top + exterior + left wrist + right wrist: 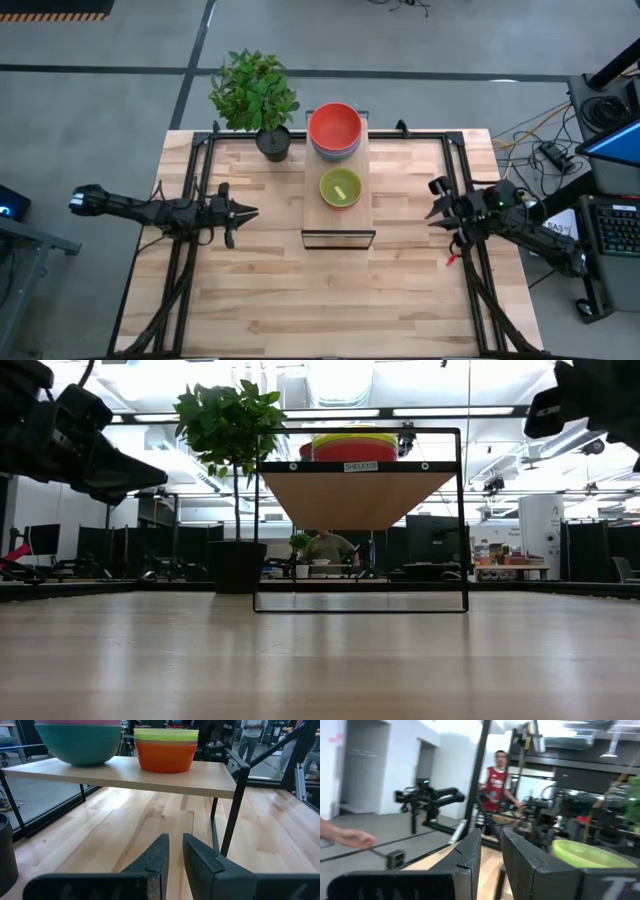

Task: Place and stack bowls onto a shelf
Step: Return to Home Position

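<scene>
The shelf [340,215] stands mid-table, its light-wood board on a dark frame. Two stacks of bowls sit on it. The far stack has a red bowl [335,128] on top and a teal bowl [80,742] at the bottom. The near stack has a yellow-green bowl [340,187] on top and an orange bowl [165,757] at the bottom. My left gripper [252,212] is shut and empty, left of the shelf, pointing at it above the tabletop. My right gripper [432,208] is slightly open and empty, right of the shelf.
A potted plant [255,95] in a dark pot [273,143] stands at the table's far edge, just left of the shelf. Bare planks [330,300] lie near the front edge. People stand in the room beyond, and a hand [350,838] shows at the right wrist view's edge.
</scene>
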Available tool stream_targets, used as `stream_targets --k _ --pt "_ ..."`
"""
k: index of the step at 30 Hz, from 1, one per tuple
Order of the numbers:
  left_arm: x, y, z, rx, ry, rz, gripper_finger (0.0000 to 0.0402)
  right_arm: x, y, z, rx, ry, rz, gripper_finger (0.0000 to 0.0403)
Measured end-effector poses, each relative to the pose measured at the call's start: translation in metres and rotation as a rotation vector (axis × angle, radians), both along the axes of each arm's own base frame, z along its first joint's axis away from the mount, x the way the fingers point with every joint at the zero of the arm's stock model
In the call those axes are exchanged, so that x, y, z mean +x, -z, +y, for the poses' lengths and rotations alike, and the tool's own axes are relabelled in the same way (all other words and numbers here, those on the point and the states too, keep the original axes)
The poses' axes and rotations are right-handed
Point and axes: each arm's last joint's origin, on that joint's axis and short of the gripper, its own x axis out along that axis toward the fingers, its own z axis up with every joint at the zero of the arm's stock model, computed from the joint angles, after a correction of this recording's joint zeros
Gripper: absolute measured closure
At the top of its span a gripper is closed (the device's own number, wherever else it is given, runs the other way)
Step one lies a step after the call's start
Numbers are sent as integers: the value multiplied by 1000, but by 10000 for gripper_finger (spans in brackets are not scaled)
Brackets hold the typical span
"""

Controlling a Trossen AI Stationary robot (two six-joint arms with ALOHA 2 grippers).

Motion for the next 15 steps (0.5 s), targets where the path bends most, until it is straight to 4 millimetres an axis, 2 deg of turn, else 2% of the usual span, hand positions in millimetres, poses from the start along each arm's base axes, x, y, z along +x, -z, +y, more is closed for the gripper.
stream_targets --k 7,15 --pt "0 0 0 0 0 -1 365 0 4 2 -28 -82 24 335" --pt "0 -1 0 -1 0 -4 365 3 5 0 -72 -41 8 335"
